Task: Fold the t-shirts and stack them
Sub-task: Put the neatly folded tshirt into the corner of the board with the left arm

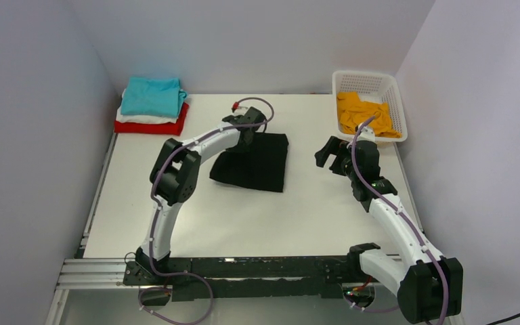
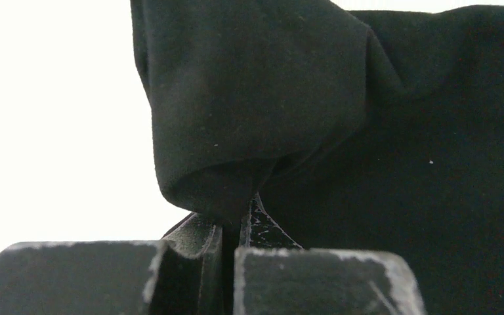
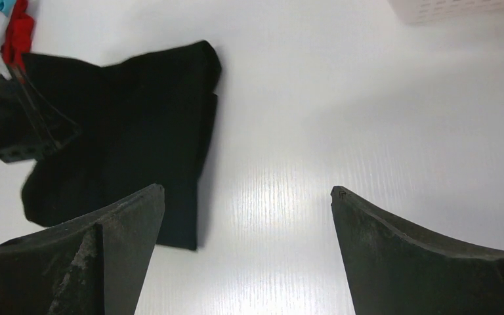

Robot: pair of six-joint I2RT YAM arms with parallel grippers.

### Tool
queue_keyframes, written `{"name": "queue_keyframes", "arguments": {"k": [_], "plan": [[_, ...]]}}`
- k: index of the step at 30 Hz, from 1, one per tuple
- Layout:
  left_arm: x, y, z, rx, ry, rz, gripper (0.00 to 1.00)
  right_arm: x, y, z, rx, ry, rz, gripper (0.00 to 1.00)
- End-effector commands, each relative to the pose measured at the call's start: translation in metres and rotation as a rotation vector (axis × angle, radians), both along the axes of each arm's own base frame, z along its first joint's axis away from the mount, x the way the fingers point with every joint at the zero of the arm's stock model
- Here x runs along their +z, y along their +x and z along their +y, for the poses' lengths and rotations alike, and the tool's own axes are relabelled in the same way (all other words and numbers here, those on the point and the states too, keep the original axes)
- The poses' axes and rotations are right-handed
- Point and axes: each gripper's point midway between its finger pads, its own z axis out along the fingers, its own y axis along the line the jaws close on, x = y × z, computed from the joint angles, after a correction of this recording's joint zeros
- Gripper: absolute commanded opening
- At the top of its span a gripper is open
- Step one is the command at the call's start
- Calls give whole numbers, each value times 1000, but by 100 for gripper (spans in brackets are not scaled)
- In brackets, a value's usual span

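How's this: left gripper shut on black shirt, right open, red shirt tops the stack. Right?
No: top external shows the teal shirt topping the stack, red shirt at the bottom. Left gripper shut on black shirt, right gripper open: correct.

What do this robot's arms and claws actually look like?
The left arm and right arm have white shells and chunky black joints, each trailed by a purplish-grey cable. The left gripper and right gripper are black, with broad, scuffed fingers.

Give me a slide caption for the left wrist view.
Left gripper pinching a bunched fold of the black t-shirt, with the white table alongside.
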Motion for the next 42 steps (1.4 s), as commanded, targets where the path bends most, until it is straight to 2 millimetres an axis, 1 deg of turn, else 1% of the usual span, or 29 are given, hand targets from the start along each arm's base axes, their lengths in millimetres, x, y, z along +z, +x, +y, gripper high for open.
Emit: {"name": "queue_keyframes", "arguments": {"k": [1, 3, 6, 10, 12, 14, 18, 20, 21, 22, 24, 26, 31, 33, 34, 35, 36, 38, 42], "plan": [[54, 55, 67, 65, 184, -152, 0, 16, 5, -6, -10, -32, -64, 100], [73, 80, 80, 55, 205, -236, 0, 16, 6, -6, -6, -41, -68, 100], [110, 109, 107, 63, 294, -362, 0, 15, 9, -16, -48, -75, -75, 100], [146, 138, 151, 136, 365, -421, 0, 15, 11, -21, -71, -100, -73, 100], [159, 150, 168, 130, 409, -447, 0, 15, 12, -24, -80, -112, -73, 100], [170, 160, 179, 115, 441, -488, 0, 14, 13, -27, -94, -127, -75, 100], [201, 178, 198, 100, 518, -571, 0, 12, 16, -31, -111, -143, -77, 100], [215, 187, 206, 97, 523, -606, 0, 10, 17, -33, -116, -151, -70, 100], [221, 192, 207, 93, 512, -623, 0, 8, 18, -33, -119, -155, -66, 100], [226, 196, 213, 95, 513, -628, 0, 7, 18, -34, -122, -160, -60, 100], [237, 200, 220, 92, 533, -651, 0, 3, 20, -35, -128, -168, -50, 100], [248, 202, 222, 69, 546, -686, 0, 1, 22, -37, -135, -179, -43, 100], [269, 201, 225, 9, 507, -717, 0, -7, 27, -39, -143, -199, -15, 100], [283, 199, 226, -1, 497, -739, 0, -10, 28, -40, -148, -204, -6, 100], [293, 196, 226, -4, 492, -758, 0, -11, 28, -41, -153, -206, -2, 100], [297, 195, 226, -10, 490, -764, 0, -12, 28, -44, -166, -213, 1, 100], [306, 192, 226, -13, 485, -779, 0, -12, 28, -47, -186, -221, 7, 100], [317, 188, 225, -20, 476, -793, 0, -13, 27, -54, -217, -238, 18, 100], [327, 179, 227, -34, 425, -796, 0, -12, 27, -53, -211, -238, 6, 100]]}}
